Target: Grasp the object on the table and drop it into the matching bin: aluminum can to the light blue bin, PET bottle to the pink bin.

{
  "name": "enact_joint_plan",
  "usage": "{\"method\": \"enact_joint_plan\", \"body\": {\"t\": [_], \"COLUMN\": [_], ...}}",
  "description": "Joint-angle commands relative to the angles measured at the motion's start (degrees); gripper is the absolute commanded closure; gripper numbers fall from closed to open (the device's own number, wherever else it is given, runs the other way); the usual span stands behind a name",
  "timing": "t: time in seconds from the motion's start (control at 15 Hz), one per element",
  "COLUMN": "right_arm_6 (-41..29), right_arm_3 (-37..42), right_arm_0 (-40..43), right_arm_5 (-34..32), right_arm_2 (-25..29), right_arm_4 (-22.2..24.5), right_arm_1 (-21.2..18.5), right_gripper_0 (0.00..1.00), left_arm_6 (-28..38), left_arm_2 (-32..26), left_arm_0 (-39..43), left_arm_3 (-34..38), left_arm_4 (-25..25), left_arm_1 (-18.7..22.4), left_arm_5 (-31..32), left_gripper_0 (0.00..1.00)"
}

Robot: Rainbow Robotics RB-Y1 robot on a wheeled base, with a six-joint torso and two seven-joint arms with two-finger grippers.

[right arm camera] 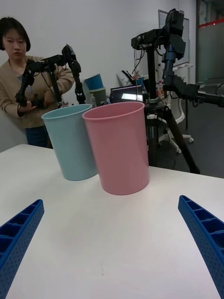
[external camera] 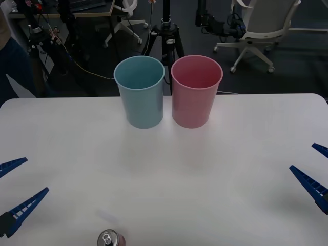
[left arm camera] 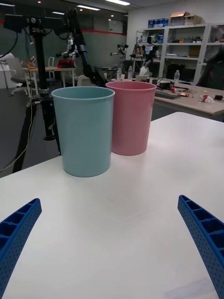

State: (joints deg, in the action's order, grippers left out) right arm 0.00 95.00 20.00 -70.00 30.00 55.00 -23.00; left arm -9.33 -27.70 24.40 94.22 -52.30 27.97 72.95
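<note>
We judge the red aluminum can (external camera: 110,239) (near surface (external camera: 230,205) edge) light, smooth, dentable, best pinched mid-wall by our spread left gripper (external camera: 15,189); right gripper (external camera: 319,171) also spread.

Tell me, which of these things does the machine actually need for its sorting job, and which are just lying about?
Needed for the job:
- small red aluminium can at the near table edge
- tall pale blue plastic bin
- tall pink plastic bin
- wide white table
- left pincer and right pincer, both open

Just lying about:
- black tripod
- white office chair
</note>
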Motion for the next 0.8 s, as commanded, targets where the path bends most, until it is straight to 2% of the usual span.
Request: {"method": "enact_joint_plan", "body": {"t": [0.07, 0.4, 0.6, 0.8], "right_arm_6": [0.0, 0.0, 0.0, 0.0], "right_arm_3": [0.0, 0.0, 0.0, 0.0], "right_arm_0": [0.0, 0.0, 0.0, 0.0], "right_arm_5": [0.0, 0.0, 0.0, 0.0], "right_arm_2": [0.0, 0.0, 0.0, 0.0], "right_arm_4": [0.0, 0.0, 0.0, 0.0], "right_arm_1": [0.0, 0.0, 0.0, 0.0], "right_gripper_0": [0.00, 0.00, 0.00, 0.00], "left_arm_6": [-5.3, -9.1, -17.0, -24.0], "left_arm_2": [3.4, 4.8, 9.2, 13.9], "left_arm_0": [1.1, 1.0, 0.8, 0.2], "left_arm_3": [-4.7, -11.7, -16.9, -20.5], "left_arm_4": [4.4, 6.2, 9.3, 10.0], "left_arm_1": [4.8, 8.8, 13.0, 16.3], "left_arm_5": [3.3, 10.9, 12.7, 14.9], "left_gripper_0": [0.00, 0.00, 0.00, 0.00]}}
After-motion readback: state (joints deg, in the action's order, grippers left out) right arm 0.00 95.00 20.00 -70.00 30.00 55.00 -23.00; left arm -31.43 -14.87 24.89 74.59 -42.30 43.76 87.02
